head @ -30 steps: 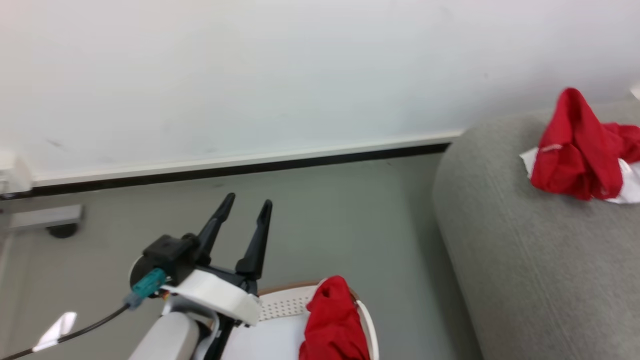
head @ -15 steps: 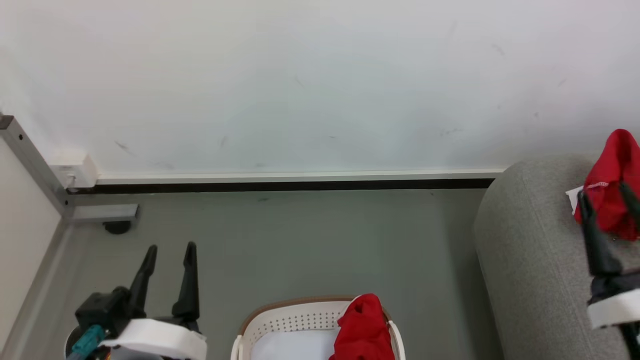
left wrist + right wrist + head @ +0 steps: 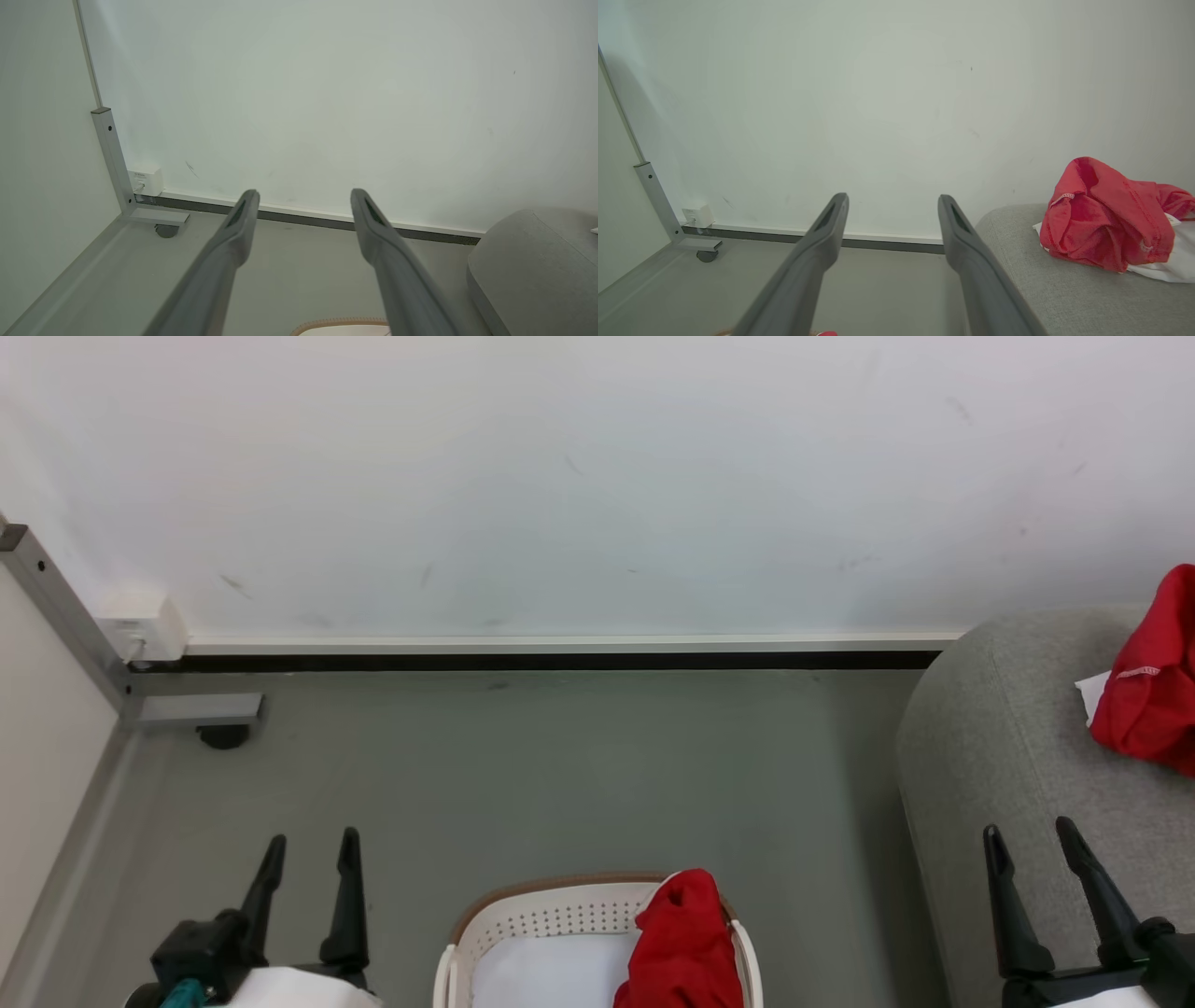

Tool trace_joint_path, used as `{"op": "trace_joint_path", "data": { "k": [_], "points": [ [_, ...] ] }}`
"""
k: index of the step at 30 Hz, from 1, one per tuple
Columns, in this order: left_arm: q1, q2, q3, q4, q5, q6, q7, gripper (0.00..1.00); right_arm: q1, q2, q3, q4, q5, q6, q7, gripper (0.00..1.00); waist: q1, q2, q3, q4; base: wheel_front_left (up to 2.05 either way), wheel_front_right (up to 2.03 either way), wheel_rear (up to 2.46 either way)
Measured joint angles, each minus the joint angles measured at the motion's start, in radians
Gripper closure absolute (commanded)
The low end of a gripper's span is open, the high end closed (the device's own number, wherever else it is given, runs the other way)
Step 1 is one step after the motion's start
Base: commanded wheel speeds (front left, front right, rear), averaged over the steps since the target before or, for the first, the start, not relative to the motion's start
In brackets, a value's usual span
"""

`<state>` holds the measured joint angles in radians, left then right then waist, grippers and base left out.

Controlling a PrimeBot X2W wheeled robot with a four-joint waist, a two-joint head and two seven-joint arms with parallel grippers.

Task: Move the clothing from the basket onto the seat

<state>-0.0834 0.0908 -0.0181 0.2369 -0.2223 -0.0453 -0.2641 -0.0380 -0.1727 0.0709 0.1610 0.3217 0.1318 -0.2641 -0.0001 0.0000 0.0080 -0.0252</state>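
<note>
Step in hand: between picks, both arms idle and empty.

The left gripper (image 3: 314,837) sat near left in the head view, fingers spread wide with nothing between them. The right gripper (image 3: 1028,826) sat near right, showing against the near edge of the seat (image 3: 1008,747), also spread wide and empty. In both wrist views the gap between the fingers opened onto wall (image 3: 597,476) and floor (image 3: 560,775), with no cloth in it.

One red garment (image 3: 686,943) was in the basket (image 3: 523,919), bunched against its right side and rising above the brown rim. Pale lining showed bare to its left. The basket stood on the floor, near centre, between the two grippers, left of the seat and apart from it. A second red pile (image 3: 1144,700), with white under it, lay on the seat at far right, well apart from the basket.

Judged partway: some clothing was on the seat and at least one piece was not yet moved. I could not tell whether more lay under it, as the basket's near part was cut off.

The next move would call for a gripper to go down into the basket's right side and close on the high fold of the garment, not on the lining or rim. It should lift until the cloth cleared the rim, carry right, and let go beside the pile. The right gripper looked better placed. The light basket might drag or tip if cloth snagged.
</note>
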Motion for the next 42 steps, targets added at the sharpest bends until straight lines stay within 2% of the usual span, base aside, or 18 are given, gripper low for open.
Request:
{"op": "trace_joint_path", "data": {
  "k": [11,30,39,42],
  "points": [
    [0.009,-0.034,0.048,0.014,0.055,-0.051,0.000,0.00,-0.022,0.025,0.019,0.033,-0.042,0.000,0.000,0.00,0.0001,0.0000,0.011,-0.032,0.00,0.00,0.00],
    [0.008,-0.041,0.045,0.020,0.077,-0.069,0.000,0.00,-0.033,0.031,0.039,0.056,-0.051,0.000,0.000,0.00,0.0000,0.0000,0.006,-0.053,0.00,0.00,0.00],
    [-0.015,-0.042,0.011,0.045,0.077,-0.073,0.000,0.00,-0.075,-0.013,0.032,0.069,-0.049,0.000,0.000,0.00,0.0001,0.0000,0.038,-0.097,0.00,0.00,0.00],
    [-0.037,-0.042,-0.003,0.053,0.079,-0.077,0.000,0.00,-0.088,-0.010,0.020,0.068,-0.036,0.000,0.000,0.00,0.0001,0.0000,0.061,-0.116,0.00,0.00,0.00]
  ]
}}
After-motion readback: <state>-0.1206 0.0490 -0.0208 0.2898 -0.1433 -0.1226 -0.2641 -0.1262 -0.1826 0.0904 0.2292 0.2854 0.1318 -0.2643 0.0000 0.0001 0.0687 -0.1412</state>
